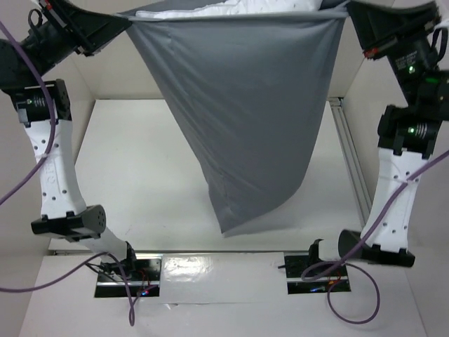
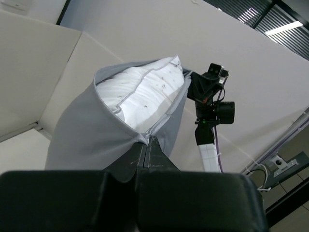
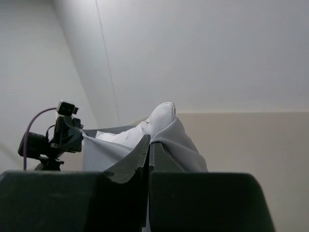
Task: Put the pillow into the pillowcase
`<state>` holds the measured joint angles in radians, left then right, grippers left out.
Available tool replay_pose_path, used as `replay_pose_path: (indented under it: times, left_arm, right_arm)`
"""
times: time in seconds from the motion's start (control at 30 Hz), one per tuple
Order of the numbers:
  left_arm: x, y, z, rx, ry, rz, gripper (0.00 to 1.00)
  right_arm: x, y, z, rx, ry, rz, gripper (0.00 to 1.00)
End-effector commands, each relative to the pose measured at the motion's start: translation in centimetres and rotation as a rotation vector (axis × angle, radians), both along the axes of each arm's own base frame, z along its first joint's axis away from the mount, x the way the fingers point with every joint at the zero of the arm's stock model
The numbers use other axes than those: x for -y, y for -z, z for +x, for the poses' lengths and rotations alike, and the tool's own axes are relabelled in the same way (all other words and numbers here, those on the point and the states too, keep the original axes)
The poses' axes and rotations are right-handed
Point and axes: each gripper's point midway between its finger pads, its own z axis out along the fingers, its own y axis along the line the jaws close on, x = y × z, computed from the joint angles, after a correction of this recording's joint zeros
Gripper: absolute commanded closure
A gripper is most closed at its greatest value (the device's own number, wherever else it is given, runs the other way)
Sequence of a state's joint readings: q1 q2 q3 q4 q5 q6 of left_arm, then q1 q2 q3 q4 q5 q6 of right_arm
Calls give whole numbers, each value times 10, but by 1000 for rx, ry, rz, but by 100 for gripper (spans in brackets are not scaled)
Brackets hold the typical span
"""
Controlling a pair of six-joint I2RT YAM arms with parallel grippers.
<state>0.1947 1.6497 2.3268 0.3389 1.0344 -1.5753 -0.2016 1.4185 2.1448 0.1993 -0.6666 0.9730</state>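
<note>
The grey pillowcase hangs in the air above the table, mouth up, stretched between both arms. The white pillow sits inside it, its top edge showing at the open mouth. My left gripper is shut on the left corner of the pillowcase mouth, my right gripper on the right corner. In the left wrist view my left gripper pinches the grey hem, with the pillow bulging out of the pillowcase. In the right wrist view my right gripper clamps the pillowcase beside a pillow corner.
The white table lies below the hanging cloth, whose lower corner hangs near the front edge. An aluminium rail runs along the right side. Beige walls close the workspace on the left, back and right.
</note>
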Motion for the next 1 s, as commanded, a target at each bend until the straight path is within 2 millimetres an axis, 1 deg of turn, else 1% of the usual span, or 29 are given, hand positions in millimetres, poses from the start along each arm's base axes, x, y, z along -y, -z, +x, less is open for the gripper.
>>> replay_pose_path:
  times: [0.0,0.03,0.07,0.1,0.13,0.17,0.2,0.23,0.27,0.3,0.33,0.37,0.4,0.43,0.47,0.5,0.53,0.57,0.6,0.63,0.67,0.7,0.73,0.77,0.8,0.83,0.87,0.9,0.97]
  left_arm:
    - [-8,-12,-16,90,-115,-45,100]
    - [-4,-5,-10,76,-103,-41,100]
    - [6,5,-4,45,-55,-32,100]
    - [12,8,-4,52,-23,-8,100]
    - [13,6,-6,40,9,-11,100]
    - [17,2,-12,61,39,-6,100]
    - [18,-13,-26,131,44,8,100]
    - [17,-22,-39,174,35,15,100]
    - [13,-26,-42,190,9,23,100]
    - [14,-28,-48,204,-1,32,100]
    - [12,-27,-56,192,-28,28,100]
    - [14,-24,-57,215,-49,35,100]
    - [15,-15,-50,182,-54,28,100]
    - [16,11,-25,87,-51,18,100]
    - [31,26,-22,67,-16,36,100]
    - [37,50,-6,-13,2,42,100]
    - [42,62,-2,-45,23,52,100]
    - [46,69,5,-69,42,47,100]
    - [50,67,6,-54,67,49,100]
    - [52,59,1,-29,87,55,100]
    - [49,46,-3,1,81,51,100]
    - [43,38,6,20,62,52,100]
    - [40,1,-25,128,46,60,100]
    - [34,-17,-31,169,14,39,100]
    - [22,-29,-36,168,-4,16,100]
    - [16,-41,-45,202,-14,-6,100]
    - [5,-53,-57,253,-26,-37,100]
    - [7,-54,-64,270,-18,-38,100]
    - [3,-51,-64,261,-60,-48,100]
  right_arm:
    - [25,15,7,22,81,102,100]
    - [24,27,17,-10,57,101,100]
    - [23,37,25,-36,31,98,100]
    - [19,27,18,5,8,92,100]
    - [16,14,7,35,-14,98,100]
    - [15,-3,-7,89,-10,98,100]
    - [14,-15,-16,116,13,90,100]
    - [8,-41,-50,221,40,57,100]
    - [6,-49,-67,258,55,56,100]
    - [4,-49,-75,269,62,50,100]
    - [9,-33,-58,226,73,53,100]
    - [11,-20,-48,184,75,62,100]
    - [8,-3,-44,133,60,45,100]
    - [15,50,4,-25,37,59,100]
    - [4,77,11,-105,-58,61,100]
    - [0,100,24,-151,-88,70,100]
    - [-2,116,30,-207,-99,82,100]
    - [1,120,36,-207,-68,74,100]
    - [3,111,34,-190,-52,71,100]
    - [2,99,32,-174,-46,62,100]
    - [-3,57,4,-54,-41,31,100]
    - [-1,43,5,-26,-29,29,100]
    - [-2,21,-10,37,-20,29,100]
    - [-7,-14,-45,156,-4,11,100]
    - [-5,-27,-54,203,17,24,100]
    - [-6,-38,-68,241,22,28,100]
    - [-7,-52,-90,302,33,42,100]
    - [-7,-53,-93,316,33,40,100]
    - [-8,-50,-96,316,33,39,100]
